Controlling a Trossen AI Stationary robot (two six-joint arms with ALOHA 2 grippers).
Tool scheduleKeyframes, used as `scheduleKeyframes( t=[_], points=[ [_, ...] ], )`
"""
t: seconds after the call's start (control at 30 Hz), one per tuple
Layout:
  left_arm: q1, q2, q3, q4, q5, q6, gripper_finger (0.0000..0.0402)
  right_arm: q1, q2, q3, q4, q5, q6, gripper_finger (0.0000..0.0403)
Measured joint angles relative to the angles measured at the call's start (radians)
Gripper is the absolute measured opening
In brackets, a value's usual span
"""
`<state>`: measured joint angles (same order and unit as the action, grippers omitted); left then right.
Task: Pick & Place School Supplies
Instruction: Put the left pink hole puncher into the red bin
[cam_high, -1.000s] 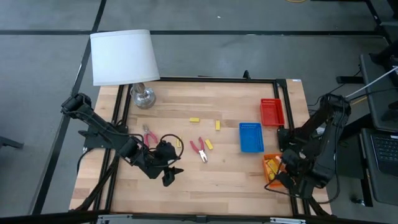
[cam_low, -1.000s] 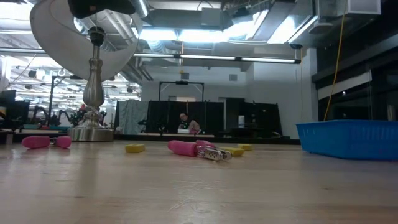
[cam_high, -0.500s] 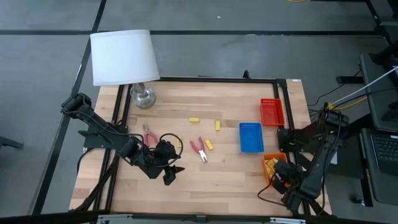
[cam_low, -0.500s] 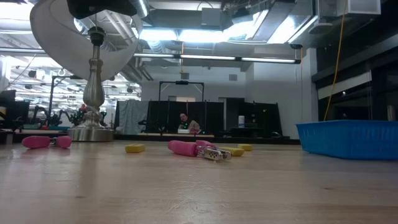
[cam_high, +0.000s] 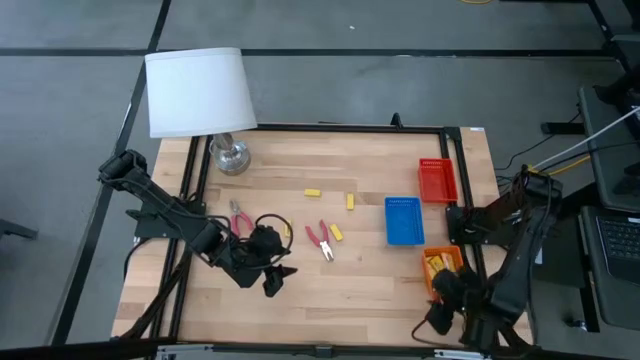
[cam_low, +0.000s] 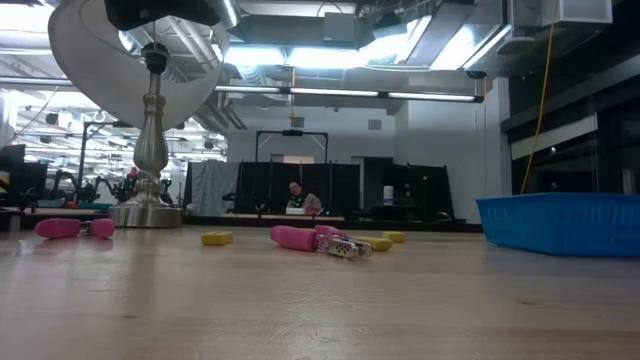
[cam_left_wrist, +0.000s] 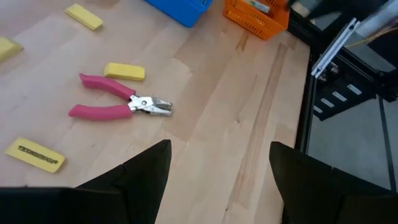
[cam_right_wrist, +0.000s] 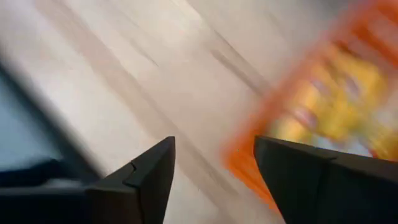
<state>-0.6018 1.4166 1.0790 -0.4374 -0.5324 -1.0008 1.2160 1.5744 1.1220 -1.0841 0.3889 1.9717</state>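
While I watch from above, my right claw (cam_high: 447, 305) sits at the lower right of the frame, just below the orange tray (cam_high: 441, 268), its fingers spread apart with nothing between them. Yellow packs (cam_high: 437, 266) lie inside that tray. My left claw (cam_high: 277, 280) waits low in the left half of the frame over the tabletop (cam_high: 360, 290), fingers wide and empty.

Loose supplies lie mid-frame: one pair of red-handled pliers (cam_high: 320, 240) with a plain yellow piece (cam_high: 336, 233) just beside it, a second pair of pliers (cam_high: 239, 217) further left near the left arm, and two more yellow pieces (cam_high: 313, 191) and (cam_high: 350, 201) higher up. A printed yellow pack (cam_left_wrist: 35, 155) shows on the wood in the left wrist view. To the right stand the blue tray (cam_high: 404, 220) and, above it, the red tray (cam_high: 437, 180). I see the lamp (cam_high: 199, 92) in the upper left.
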Motion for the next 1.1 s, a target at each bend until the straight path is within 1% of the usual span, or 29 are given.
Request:
scheduleKeyframes(
  t=[0.1, 0.17, 0.23, 0.3, 0.33, 0.37, 0.4, 0.43, 0.47, 0.53, 0.57, 0.6, 0.7, 0.73, 0.8, 0.87, 0.9, 1.0, 1.1],
  points=[
    [-0.01, 0.0, 0.0, 0.0, -0.06, -0.001, 0.0269, -0.013, -0.001, 0.069, 0.005, 0.28, -0.03, 0.0232],
    [-0.018, 0.0, -0.001, 0.018, -0.134, -0.022, 0.0269, -0.043, -0.001, 0.101, 0.004, 0.425, -0.043, 0.023],
    [-0.036, 0.001, -0.002, 0.107, -0.286, -0.014, 0.0269, -0.077, -0.001, 0.117, 0.003, 0.552, -0.038, 0.0226],
    [-0.063, 0.001, -0.004, 0.269, -0.469, 0.076, 0.0269, -0.105, -0.001, 0.129, 0.002, 0.701, 0.024, 0.0219],
    [-0.069, -0.001, -0.011, 0.345, -0.512, 0.137, 0.0269, -0.114, -0.003, 0.134, 0.004, 0.774, 0.057, 0.0216],
    [-0.065, -0.002, -0.021, 0.399, -0.509, 0.204, 0.0269, -0.121, -0.006, 0.137, 0.004, 0.838, 0.081, 0.0213],
    [-0.052, -0.002, -0.027, 0.407, -0.45, 0.256, 0.0269, -0.128, -0.01, 0.142, 0.004, 0.901, 0.094, 0.0209],
    [-0.031, 0.0, -0.029, 0.386, -0.367, 0.284, 0.0269, -0.132, -0.013, 0.145, 0.006, 0.957, 0.103, 0.0206],
    [-0.005, 0.003, -0.029, 0.334, -0.29, 0.289, 0.0268, -0.139, -0.019, 0.145, 0.006, 0.993, 0.109, 0.0202],
    [0.057, 0.013, -0.029, 0.182, -0.152, 0.243, 0.0262, -0.157, -0.036, 0.145, 0.007, 1.012, 0.111, 0.0195],
    [0.088, 0.016, -0.029, 0.069, -0.094, 0.192, 0.0259, -0.164, -0.046, 0.145, 0.007, 1.005, 0.098, 0.0193],
    [0.12, 0.017, -0.03, -0.064, -0.05, 0.099, 0.0254, -0.172, -0.057, 0.145, 0.009, 0.991, 0.087, 0.019],
    [0.199, 0.016, -0.024, -0.484, 0.0, -0.341, 0.0239, -0.185, -0.093, 0.145, 0.019, 0.936, 0.06, 0.0185],
    [0.205, 0.016, -0.026, -0.584, 0.006, -0.492, 0.0233, -0.185, -0.105, 0.145, 0.042, 0.932, 0.039, 0.0185],
    [0.193, 0.015, -0.032, -0.717, 0.025, -0.754, 0.0222, -0.188, -0.128, 0.146, 0.092, 0.932, -0.008, 0.0185],
    [0.166, 0.015, -0.041, -0.789, 0.022, -0.992, 0.0214, -0.198, -0.142, 0.146, 0.151, 0.932, -0.059, 0.0185],
    [0.154, 0.015, -0.041, -0.807, 0.008, -1.085, 0.021, -0.205, -0.147, 0.146, 0.183, 0.934, -0.088, 0.0185],
    [0.154, 0.015, -0.041, -0.804, 0.022, -1.138, 0.0202, -0.226, -0.154, 0.146, 0.276, 0.938, -0.194, 0.0185],
    [0.188, 0.023, -0.041, -0.796, 0.025, -1.144, 0.0199, -0.249, -0.154, 0.146, 0.356, 0.934, -0.291, 0.0185]
  ],
)
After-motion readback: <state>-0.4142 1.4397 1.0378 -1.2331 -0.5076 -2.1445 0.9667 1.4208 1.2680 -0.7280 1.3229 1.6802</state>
